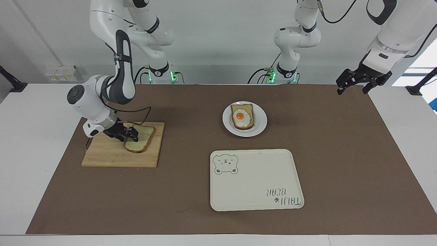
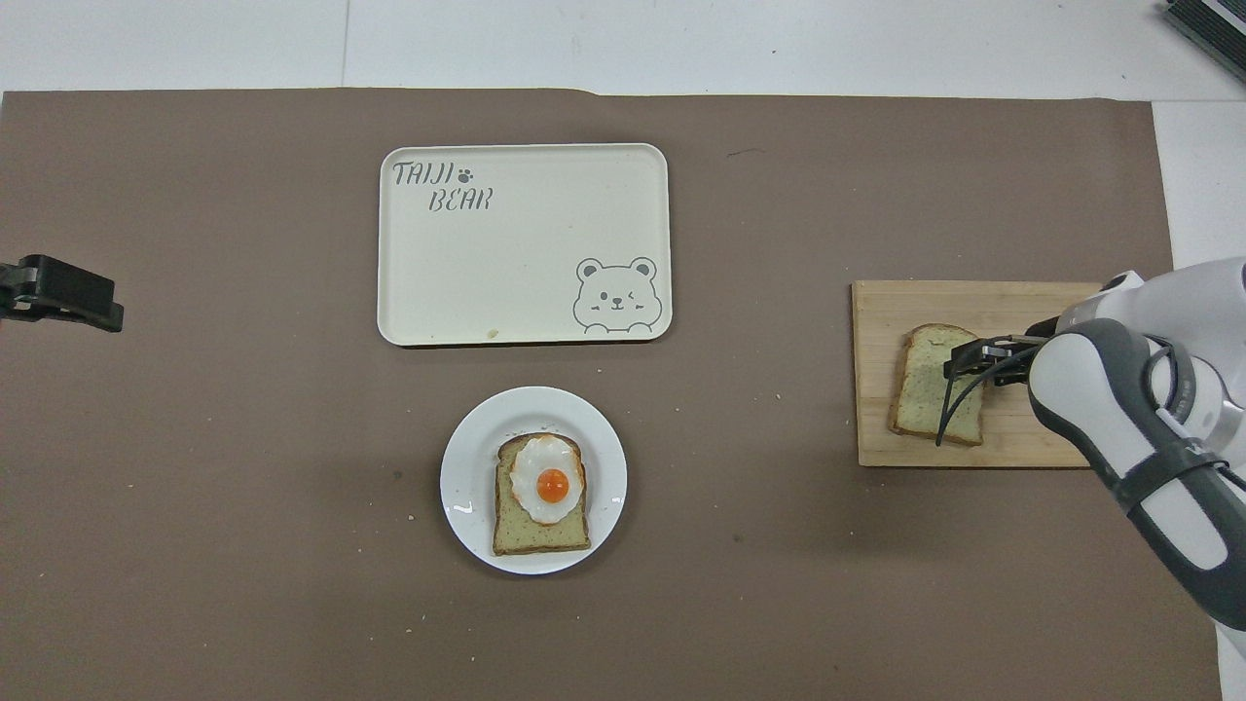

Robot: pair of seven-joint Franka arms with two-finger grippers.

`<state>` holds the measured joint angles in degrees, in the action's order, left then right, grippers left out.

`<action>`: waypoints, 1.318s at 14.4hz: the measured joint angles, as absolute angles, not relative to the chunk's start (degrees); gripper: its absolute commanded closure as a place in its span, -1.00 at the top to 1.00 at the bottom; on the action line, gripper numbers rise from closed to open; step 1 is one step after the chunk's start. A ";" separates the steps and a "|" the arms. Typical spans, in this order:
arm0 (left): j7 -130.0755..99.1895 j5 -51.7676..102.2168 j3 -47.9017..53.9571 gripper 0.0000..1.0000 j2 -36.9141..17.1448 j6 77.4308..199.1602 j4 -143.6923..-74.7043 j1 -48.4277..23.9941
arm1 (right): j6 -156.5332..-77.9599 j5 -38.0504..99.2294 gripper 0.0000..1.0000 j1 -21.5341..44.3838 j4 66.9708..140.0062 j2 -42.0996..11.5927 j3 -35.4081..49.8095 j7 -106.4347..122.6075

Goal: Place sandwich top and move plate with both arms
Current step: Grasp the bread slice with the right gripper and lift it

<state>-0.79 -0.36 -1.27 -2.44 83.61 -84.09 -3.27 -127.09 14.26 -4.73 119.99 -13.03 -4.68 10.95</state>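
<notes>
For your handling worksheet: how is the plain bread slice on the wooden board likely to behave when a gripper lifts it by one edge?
The bread slice looks thin and flat on the board, so probably light. Gripped at one edge by the right gripper, it may sag. Its crumb could tear if squeezed hard.

You get bright, even, diffuse light in both views, with no glare on the brown surface (image 1: 341, 153) and everything sharp from edge to edge. Under the right claw (image 1: 127, 135) only a thin, soft shadow shows on the cutting board (image 1: 112, 157). Past the left claw (image 1: 353, 83), at the facing view's edge, a window area (image 1: 421, 65) is blown out to white.
</notes>
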 measured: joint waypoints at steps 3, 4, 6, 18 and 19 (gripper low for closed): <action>-0.79 -0.36 -1.27 1.00 -2.44 83.61 -84.09 -3.27 | -127.09 14.64 -1.00 -4.67 119.86 -12.92 -4.56 10.95; -0.79 -0.36 -1.27 1.00 -2.44 83.61 -84.09 -3.27 | -127.09 14.64 -1.00 -4.69 119.86 -12.90 -4.65 10.95; -0.79 -0.36 -1.27 1.00 -2.44 83.61 -84.09 -3.27 | -127.09 14.64 -1.00 -4.68 119.85 -12.90 -4.66 10.95; -0.79 -0.36 -1.27 1.00 -2.44 83.61 -84.09 -3.27 | -114.69 14.59 -1.00 -1.73 112.64 -9.19 -4.19 10.95; -0.79 -0.36 -1.27 1.00 -2.44 83.61 -84.09 -3.27 | -112.39 14.59 -1.00 -0.67 111.48 -8.65 -4.16 10.95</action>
<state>-0.79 -0.36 -1.27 -2.44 83.61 -84.09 -3.27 -112.39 14.59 -0.67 111.48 -8.65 -4.16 10.95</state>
